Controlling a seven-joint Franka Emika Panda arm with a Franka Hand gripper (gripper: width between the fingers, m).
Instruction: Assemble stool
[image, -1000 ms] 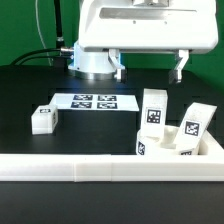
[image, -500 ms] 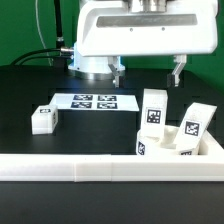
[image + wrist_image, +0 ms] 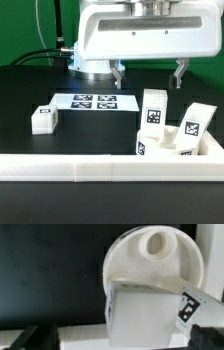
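The round white seat (image 3: 150,263) with an oval hole lies flat below my gripper in the wrist view. A blocky white leg (image 3: 148,308) bearing a tag stands over its near part. In the exterior view this upright leg (image 3: 152,112) is at the right. A second tagged leg (image 3: 194,122) leans beside it, and the seat (image 3: 163,149) lies low against the rail. Another leg (image 3: 42,119) lies alone at the exterior view's left. My gripper (image 3: 149,72) hangs open and empty above the upright leg, its dark fingertips (image 3: 205,336) apart on either side of it.
The long white rail (image 3: 70,168) runs along the front of the black table and turns up at the right (image 3: 214,148). The marker board (image 3: 93,102) lies flat at the middle back. Cables hang behind the arm at the left.
My gripper has come down a little over the upright leg and stayed open. The parts have not moved.
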